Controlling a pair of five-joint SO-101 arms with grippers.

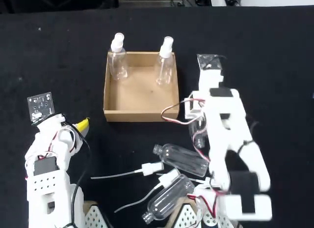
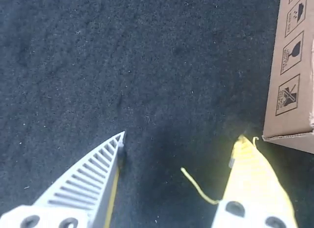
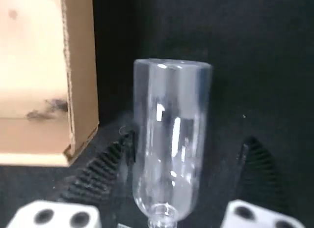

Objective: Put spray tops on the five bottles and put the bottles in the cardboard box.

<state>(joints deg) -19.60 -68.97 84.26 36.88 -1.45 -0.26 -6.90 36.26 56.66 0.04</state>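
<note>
- Step in hand: fetching the third bottle. Two capped bottles (image 1: pixel 118 58) (image 1: pixel 165 61) stand in the far corners of the cardboard box (image 1: pixel 141 113).
- Right pincer (image 3: pixel 189 139): released, with its jaws set astride an uncapped clear bottle (image 3: pixel 171 134) just beside the box's outer corner. The neck points toward the wrist. One jaw is close to the glass and the other stands apart.
- Left pincer (image 2: pixel 181 136): released and grasping nothing, above the bare black desk (image 1: pixel 59 56) near the box's other front corner.
- Toward the desk edge by the arms lie two more uncapped bottles (image 1: pixel 182 159) (image 1: pixel 169 197) and two spray tops (image 1: pixel 151 168) (image 1: pixel 169 178) with long tubes.
- Next move, as judged: clench on the bottle squarely, then hold it steady, neck clear, for a top to be threaded in.
</note>
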